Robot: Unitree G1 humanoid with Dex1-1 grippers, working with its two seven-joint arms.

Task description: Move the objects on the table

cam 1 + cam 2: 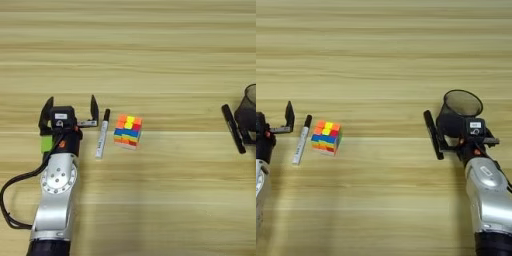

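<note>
In the left eye view the left gripper point(69, 111) stands with its 2 fingers apart, empty; the white black-capped marker point(102, 134) lies just right of it, then the puzzle cube point(128, 131).

In the right eye view the right gripper point(456, 131) touches the dark cup point(457, 114), its fingers open; the cup's inside is unclear. The slim black marker point(432, 134) lies just left of it on the table point(384, 55).

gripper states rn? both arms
Left gripper: open, empty, just left of the white black-capped marker.
Right gripper: around the dark translucent round cup; open.
</note>
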